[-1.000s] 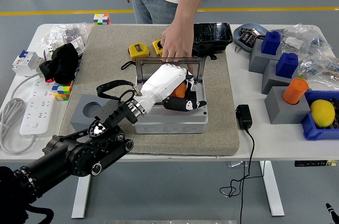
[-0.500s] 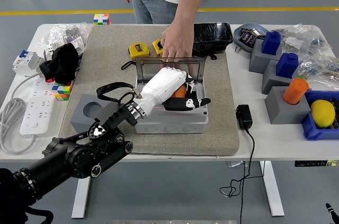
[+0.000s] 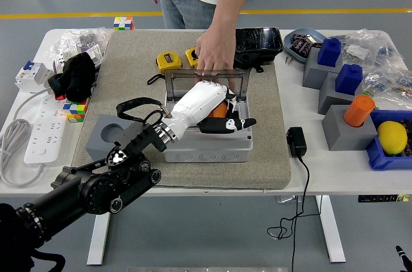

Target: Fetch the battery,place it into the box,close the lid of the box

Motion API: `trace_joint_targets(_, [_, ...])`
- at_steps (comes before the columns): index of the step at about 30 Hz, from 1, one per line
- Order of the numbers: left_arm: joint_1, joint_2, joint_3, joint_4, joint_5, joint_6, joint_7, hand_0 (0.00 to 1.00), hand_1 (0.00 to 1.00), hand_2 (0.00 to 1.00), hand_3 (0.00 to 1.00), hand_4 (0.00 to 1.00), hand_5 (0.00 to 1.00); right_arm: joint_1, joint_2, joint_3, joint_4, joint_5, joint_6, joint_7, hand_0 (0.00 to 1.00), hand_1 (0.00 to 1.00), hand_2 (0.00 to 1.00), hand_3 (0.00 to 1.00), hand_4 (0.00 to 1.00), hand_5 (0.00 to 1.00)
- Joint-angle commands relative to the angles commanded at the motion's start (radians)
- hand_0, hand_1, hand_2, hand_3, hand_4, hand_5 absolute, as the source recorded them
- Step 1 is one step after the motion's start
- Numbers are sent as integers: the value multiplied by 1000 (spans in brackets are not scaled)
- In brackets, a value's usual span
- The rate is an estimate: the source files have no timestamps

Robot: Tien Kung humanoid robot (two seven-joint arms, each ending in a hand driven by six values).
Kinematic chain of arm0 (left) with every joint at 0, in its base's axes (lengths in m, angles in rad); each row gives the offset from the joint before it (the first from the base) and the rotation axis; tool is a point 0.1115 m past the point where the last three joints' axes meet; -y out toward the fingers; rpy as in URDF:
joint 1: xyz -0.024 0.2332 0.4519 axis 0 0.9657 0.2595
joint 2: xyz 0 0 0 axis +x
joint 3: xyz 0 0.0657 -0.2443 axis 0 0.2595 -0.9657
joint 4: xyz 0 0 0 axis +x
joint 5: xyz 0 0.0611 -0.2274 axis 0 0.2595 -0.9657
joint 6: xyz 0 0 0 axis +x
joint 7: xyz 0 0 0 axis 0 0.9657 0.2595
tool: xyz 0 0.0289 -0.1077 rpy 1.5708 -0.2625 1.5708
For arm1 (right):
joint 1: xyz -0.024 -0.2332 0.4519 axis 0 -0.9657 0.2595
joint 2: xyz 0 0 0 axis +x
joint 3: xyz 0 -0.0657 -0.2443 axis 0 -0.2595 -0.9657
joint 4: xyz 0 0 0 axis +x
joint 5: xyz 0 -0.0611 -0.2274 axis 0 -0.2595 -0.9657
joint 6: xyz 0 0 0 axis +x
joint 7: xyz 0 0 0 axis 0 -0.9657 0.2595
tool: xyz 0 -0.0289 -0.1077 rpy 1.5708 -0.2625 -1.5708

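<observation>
A grey box (image 3: 206,148) stands on the mat in the middle, its clear lid (image 3: 206,79) tipped up at the back. A person's hand (image 3: 214,50) rests on the lid's top edge. My white left hand (image 3: 228,124) reaches into the box from the left, its thumb (image 3: 239,123) stretched out to the right. The orange battery (image 3: 219,110) shows inside the box, under the palm and partly hidden by it. My other fingers are curled around its far side. My right arm is out of sight.
Yellow tape measures (image 3: 168,61) and a black pouch (image 3: 257,40) lie behind the box. A grey holder (image 3: 106,134) sits to its left, a black adapter (image 3: 296,141) to its right. Grey blocks (image 3: 341,127) and a lemon (image 3: 393,137) crowd the right side.
My left hand's thumb has shifted slightly to the right. The person's hand and the lid have stayed put.
</observation>
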Motion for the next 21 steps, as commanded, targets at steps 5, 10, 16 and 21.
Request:
trace_joint_targets(5, [1, 0, -4, 1, 2, -16, -6, 159, 90, 141, 124, 924, 998, 0, 0, 0, 0, 1, 0, 0, 790, 748, 748, 795, 998, 998])
trace_joint_targets(10, [3, 0, -10, 3, 6, -33, -7, 360, 522, 502, 506, 938, 998, -1, 0, -2, 0, 2, 1, 0, 790, 748, 748, 795, 998, 998])
trace_joint_targets(16, [5, 0, -18, 7, 6, -49, -14, 648, 690, 643, 622, 936, 998, -1, 0, -2, 0, 2, 1, 0, 790, 747, 747, 795, 998, 998])
trace_joint_targets(21, [14, 0, -28, -19, 16, -66, -13, 840, 803, 758, 723, 954, 998, -1, 0, -3, 0, 2, 1, 0, 789, 748, 747, 795, 998, 998])
